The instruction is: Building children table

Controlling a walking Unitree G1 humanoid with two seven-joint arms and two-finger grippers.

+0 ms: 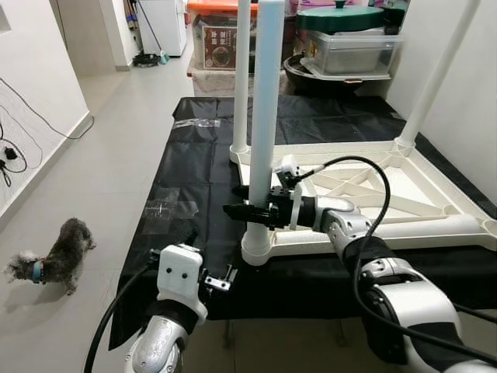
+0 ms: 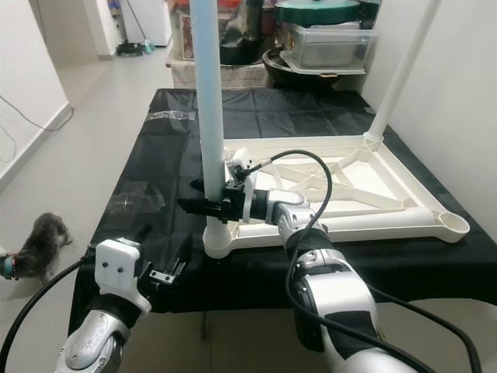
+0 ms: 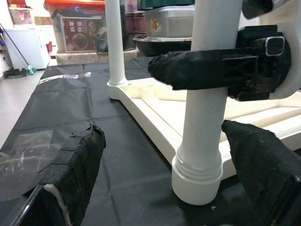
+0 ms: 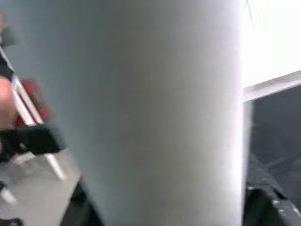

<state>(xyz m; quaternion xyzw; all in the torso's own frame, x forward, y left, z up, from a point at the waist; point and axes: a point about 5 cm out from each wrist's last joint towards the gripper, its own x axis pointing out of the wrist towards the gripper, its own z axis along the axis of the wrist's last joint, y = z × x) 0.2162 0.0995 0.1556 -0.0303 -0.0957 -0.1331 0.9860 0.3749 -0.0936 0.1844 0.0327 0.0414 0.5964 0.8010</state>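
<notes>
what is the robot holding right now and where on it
The right pincer is shut on the near white table leg, low down above its socket; the left pincer holds nothing.

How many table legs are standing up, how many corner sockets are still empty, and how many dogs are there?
White table legs standing upright: 3 (near leg, held by the right tool; far-left leg; far-right leg)
Empty corner sockets: 1 (near-right socket)
Dogs: 1 (dog)
Total: 5
</notes>
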